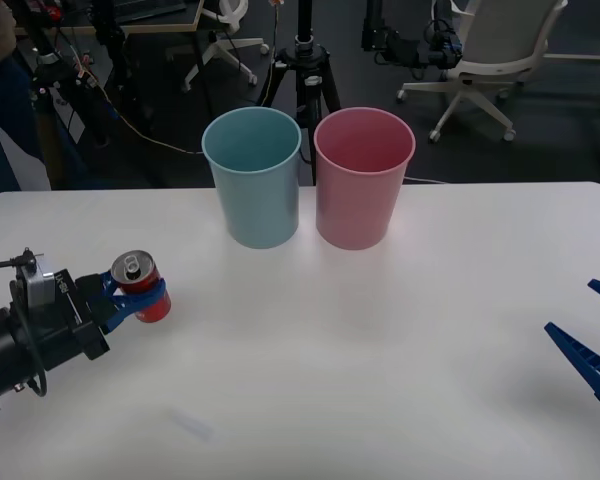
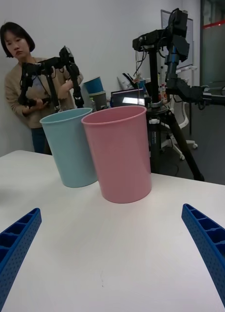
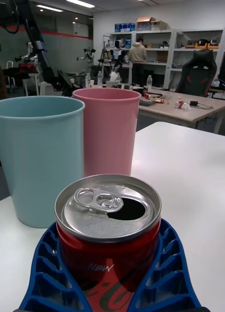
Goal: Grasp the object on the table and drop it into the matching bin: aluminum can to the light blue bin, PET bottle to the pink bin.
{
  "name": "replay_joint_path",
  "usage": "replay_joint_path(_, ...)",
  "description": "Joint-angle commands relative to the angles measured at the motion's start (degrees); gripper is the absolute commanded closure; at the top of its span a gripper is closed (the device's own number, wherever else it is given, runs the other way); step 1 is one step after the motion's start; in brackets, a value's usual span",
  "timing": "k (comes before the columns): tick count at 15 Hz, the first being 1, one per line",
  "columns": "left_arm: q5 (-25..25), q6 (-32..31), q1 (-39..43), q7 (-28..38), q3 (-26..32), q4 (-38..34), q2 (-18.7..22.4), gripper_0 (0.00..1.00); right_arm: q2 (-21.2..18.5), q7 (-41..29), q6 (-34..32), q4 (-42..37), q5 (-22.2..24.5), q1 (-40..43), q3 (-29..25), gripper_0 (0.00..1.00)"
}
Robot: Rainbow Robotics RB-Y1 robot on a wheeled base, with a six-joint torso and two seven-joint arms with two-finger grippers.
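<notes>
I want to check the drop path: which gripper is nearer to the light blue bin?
Left. The left gripper, shut on the red can, is before the light blue bin on its left. The right gripper waits open at the table's far right edge.

Even light – soft shadows (overhead).

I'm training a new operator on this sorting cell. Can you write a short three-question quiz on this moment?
1. True or false: the left gripper is shut on the aluminum can.
2. Which bin stands nearer the can: A) the light blue bin or B) the pink bin?
3. Fill in: the right gripper waits over the table with its fingers ____.

Key: 1 true; 2 A; 3 open.
</notes>
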Motion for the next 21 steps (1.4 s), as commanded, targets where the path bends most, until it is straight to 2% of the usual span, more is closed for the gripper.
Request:
replay_joint_path(1, 0.7, 1.5, -3.2, 1.2, 0.0, 0.0, 1.9, 1.00, 0.0, 0.0, 0.0, 0.0, 0.0, 0.0, 0.0, 0.00)
replay_joint_path(3, 1.9, 2.7, -6.0, 2.1, -0.6, 0.1, 3.3, 1.00, 0.0, 0.0, 0.0, 0.0, 0.0, 0.0, 0.0, 0.00)
replay_joint_path(6, 7.2, 8.1, -9.2, 2.8, -6.2, -0.6, 8.5, 1.00, 0.0, 0.0, 0.0, 0.0, 0.0, 0.0, 0.0, 0.00)
replay_joint_path(9, 9.0, 11.2, -9.5, 4.2, -7.4, -4.0, 12.0, 1.00, 0.0, 0.0, 0.0, 0.0, 0.0, 0.0, 0.0, 0.00)
replay_joint_path(13, 13.8, 15.8, -10.3, 6.0, -9.4, -9.1, 17.8, 1.00, 0.0, 0.0, 0.0, 0.0, 0.0, 0.0, 0.0, 0.00)
replay_joint_path(15, 13.9, 17.9, -12.5, 7.7, -9.5, -10.4, 19.0, 1.00, 0.0, 0.0, 0.0, 0.0, 0.0, 0.0, 0.0, 0.00)
replay_joint_path(18, 13.9, 21.1, -18.1, 14.0, -12.7, -10.4, 21.0, 1.00, 0.0, 0.0, 0.0, 0.0, 0.0, 0.0, 0.0, 0.00)
replay_joint_path(21, 13.9, 25.9, -24.1, 15.0, -17.1, -9.1, 23.1, 1.00, 0.0, 0.0, 0.0, 0.0, 0.0, 0.0, 0.0, 0.00)
